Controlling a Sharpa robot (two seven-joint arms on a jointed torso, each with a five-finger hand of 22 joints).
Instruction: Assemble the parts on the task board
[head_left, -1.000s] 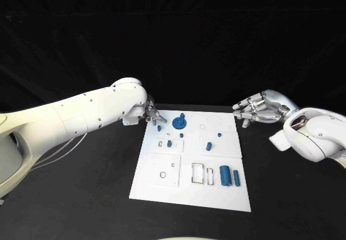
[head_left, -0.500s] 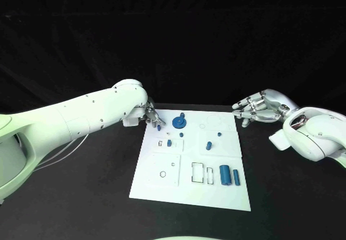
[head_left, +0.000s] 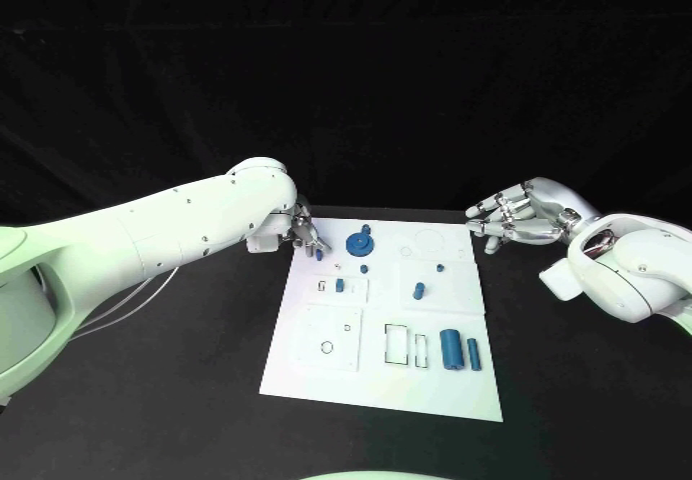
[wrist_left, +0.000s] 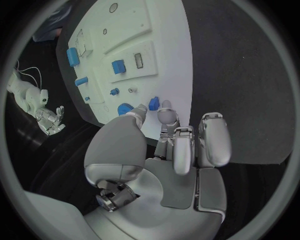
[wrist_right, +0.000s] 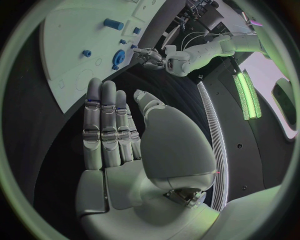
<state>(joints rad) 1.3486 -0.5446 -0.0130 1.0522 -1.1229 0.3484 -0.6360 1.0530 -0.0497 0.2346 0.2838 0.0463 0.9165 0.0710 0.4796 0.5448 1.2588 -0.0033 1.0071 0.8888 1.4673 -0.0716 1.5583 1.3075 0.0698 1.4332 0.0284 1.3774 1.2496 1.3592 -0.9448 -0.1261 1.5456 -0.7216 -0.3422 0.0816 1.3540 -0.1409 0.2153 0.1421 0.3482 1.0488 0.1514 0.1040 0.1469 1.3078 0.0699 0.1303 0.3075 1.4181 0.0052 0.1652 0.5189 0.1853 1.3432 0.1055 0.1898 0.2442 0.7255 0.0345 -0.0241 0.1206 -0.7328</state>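
The white task board (head_left: 382, 330) lies in the middle of the black worktop (head_left: 159, 400), between the robot's two white arms. The left robot hand (head_left: 306, 236) hangs over the board's far left corner, its fingertips (wrist_left: 164, 116) lowered close beside a small blue peg (head_left: 317, 254) at the board's left edge; the left wrist view shows that peg (wrist_left: 154, 103) just beyond the fingertips, and whether they touch it cannot be told. Nothing sits in that hand, whose fingers are bent but parted.

Next to the peg stands a blue gear-like disc (head_left: 359, 243) near the far edge of the board, with a second small blue peg (head_left: 364, 269) just in front of it. Further along the board are a short blue piece (head_left: 339, 285) set in a raised white panel, a small blue stud (head_left: 437, 268) and an oblong blue piece (head_left: 418, 292). Near the board's front right corner two blue cylinders lie side by side: a thicker one (head_left: 450, 349) and a thinner one (head_left: 472, 355), next to two empty rectangular outlines.

The right robot hand (head_left: 516, 220) is held off the board's far right corner, above the worktop and apart from every part. The right wrist view shows it (wrist_right: 115, 135) flat and empty, fingers straight and side by side, the thumb standing away.
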